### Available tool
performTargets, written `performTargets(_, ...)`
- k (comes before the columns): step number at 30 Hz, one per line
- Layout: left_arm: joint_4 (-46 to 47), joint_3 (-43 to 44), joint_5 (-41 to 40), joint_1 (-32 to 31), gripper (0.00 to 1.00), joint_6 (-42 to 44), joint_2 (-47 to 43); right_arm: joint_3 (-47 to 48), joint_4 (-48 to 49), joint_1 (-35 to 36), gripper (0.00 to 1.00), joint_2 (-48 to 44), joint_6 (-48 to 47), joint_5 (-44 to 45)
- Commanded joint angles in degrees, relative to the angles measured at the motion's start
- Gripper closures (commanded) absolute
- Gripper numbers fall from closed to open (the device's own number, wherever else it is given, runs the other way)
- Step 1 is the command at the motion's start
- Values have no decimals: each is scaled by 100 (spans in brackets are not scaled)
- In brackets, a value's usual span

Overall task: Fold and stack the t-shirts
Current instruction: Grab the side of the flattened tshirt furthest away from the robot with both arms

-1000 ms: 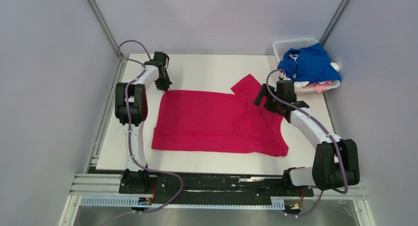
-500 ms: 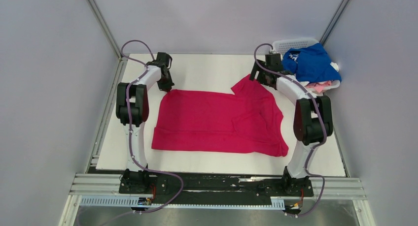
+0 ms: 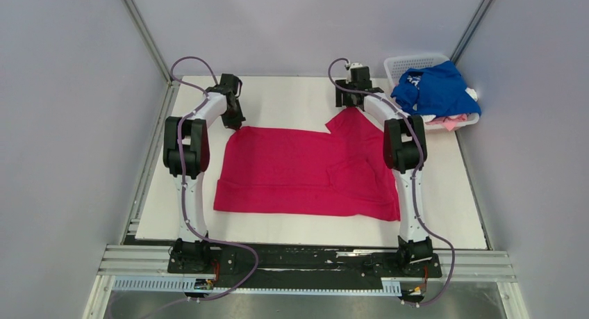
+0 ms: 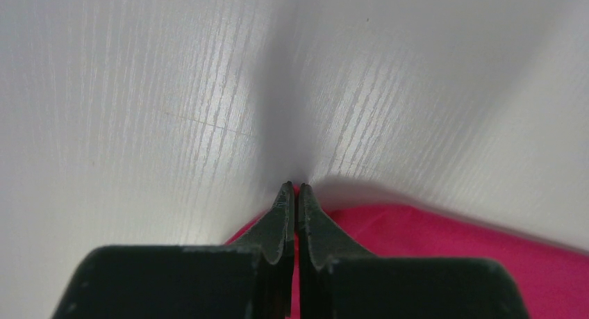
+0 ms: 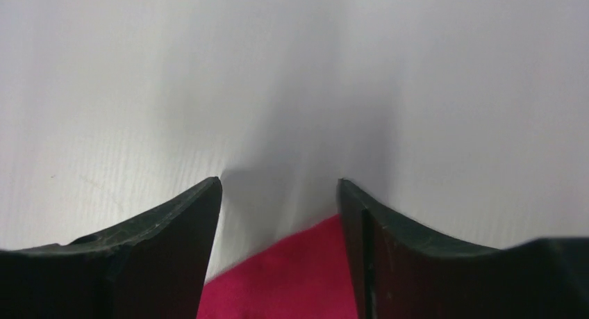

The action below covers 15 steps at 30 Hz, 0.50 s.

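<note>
The magenta shirt (image 3: pixel 305 169) lies spread on the bench (image 3: pixel 292 93). I'd lower the right claw (image 5: pixel 279 183) squarely over its sleeve tip before pinching (too shallow and the cloth slips); it gapes wide, holding nothing. The left claw (image 4: pixel 295 188) is pressed together on the shirt's far-left corner.

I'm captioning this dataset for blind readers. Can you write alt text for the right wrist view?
The right end effector is open, its two dark fingers either side of the corner of a magenta-red t-shirt lying on the white table.
</note>
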Motion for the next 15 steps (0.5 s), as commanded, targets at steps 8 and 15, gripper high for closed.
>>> performTargets(8,-194,-85,53,-36,100,129,-184,22,-428,67,38,-88,-278,28)
performTargets(15,-178,-121,62,-36,100,133,-295,-416,-503,69,36,-371,-208,630)
